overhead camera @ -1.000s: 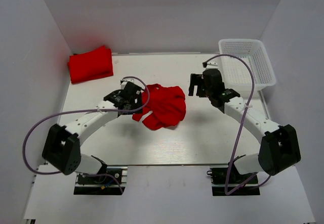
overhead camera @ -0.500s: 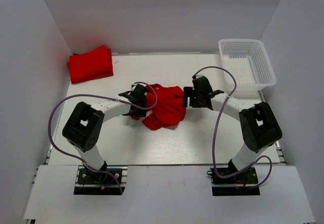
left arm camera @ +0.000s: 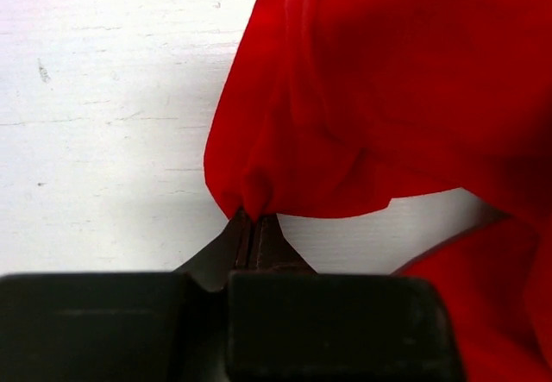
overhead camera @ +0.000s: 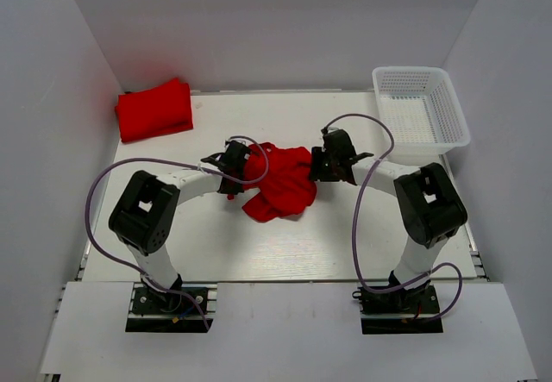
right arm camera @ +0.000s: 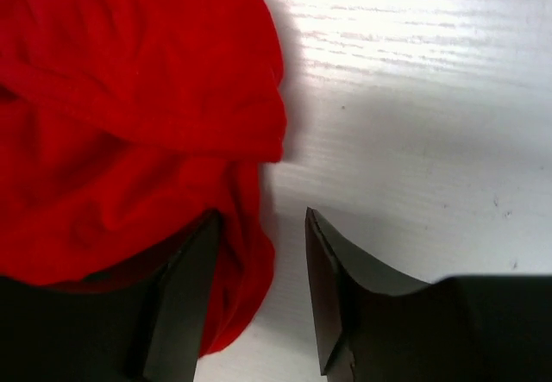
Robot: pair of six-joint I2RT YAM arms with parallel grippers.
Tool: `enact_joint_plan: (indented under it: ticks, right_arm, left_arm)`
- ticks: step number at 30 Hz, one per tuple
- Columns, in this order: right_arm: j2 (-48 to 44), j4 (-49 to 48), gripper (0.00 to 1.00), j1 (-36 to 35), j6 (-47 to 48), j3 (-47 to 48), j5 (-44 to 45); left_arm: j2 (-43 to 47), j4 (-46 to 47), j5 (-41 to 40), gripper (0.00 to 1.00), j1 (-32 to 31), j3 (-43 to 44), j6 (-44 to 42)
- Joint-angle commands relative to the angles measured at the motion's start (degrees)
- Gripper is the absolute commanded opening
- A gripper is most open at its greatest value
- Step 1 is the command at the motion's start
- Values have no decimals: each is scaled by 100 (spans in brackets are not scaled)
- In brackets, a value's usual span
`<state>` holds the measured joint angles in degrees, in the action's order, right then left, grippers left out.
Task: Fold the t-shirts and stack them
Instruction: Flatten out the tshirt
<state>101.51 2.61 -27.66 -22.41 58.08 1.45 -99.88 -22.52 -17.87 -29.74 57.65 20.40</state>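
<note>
Since both arms are down at the cloth right now, I'll place everything off the white mesh basket [overhead camera: 414, 70], which sits in the far right corner of the table [overhead camera: 345, 235] on my top camera. The crumpled t-shirt [overhead camera: 280, 184] lies in a loose red heap well to the left of the basket and a bit nearer the arm bases than it is. The folded t-shirt [overhead camera: 155, 109] is way across from the basket in the opposite far corner, about level with it, well apart from the heap and with neither arm near it. The left gripper [left arm camera: 255, 218] is on the side of the heap away from the basket. On its wrist cam the fingers are pressed tight together with a little fold of the crumpled t-shirt's edge nipped right at the tips, and the rest of the cloth fans out past them over the table. The right gripper [right arm camera: 263, 218] is on the basket side of the heap, low over the table, and its jaws stand apart. One finger [right arm camera: 185, 287] sits right up against the red cloth, and the shirt's edge pokes into the gap. The other finger [right arm camera: 332, 296] is over bare white table with a clear strip between it and the cloth, so I wouldn't call that a grip.
</note>
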Motion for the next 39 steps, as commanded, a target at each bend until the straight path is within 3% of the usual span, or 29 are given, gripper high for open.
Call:
enact_joint_plan:
  ticks: [1,8,10,11,12,15,19,23,28,39]
  right_arm:
    - [105,-445,48,-2,-158,317,205]
    - [245,-1068,48,-3,-159,484,532]
    - [386,-1113,43,6,-79,667,470]
    - [456,-1140,37,-2,-18,721,348]
    - [570,-1175,19,6,17,826,321]
    - [816,-1254,0,15,114,1038,224]
    - [572,-1465,0,15,255,969,364]
    - [-182,-1913,0,41,561,801,1232]
    - [-912,-1642,0,138,1054,1397,1919]
    - [-2432,-1238,0,331,2485,2163,3053]
  left_arm:
    - [537,-121,-191,0,38,2,16]
    - [1434,125,-516,0,38,-359,122]
    - [1488,125,-516,0,38,-359,122]
    - [1541,125,-516,0,38,-359,122]
    - [1541,125,-516,0,38,-359,122]
    - [1541,12,-664,0,38,-290,122]
    - [1655,-59,-990,0,38,-44,122]
    - [1796,-269,-1621,0,91,378,122]
    - [2147,-271,-2159,0,91,1116,17]
    - [3394,564,-2950,0,91,2110,-1239]
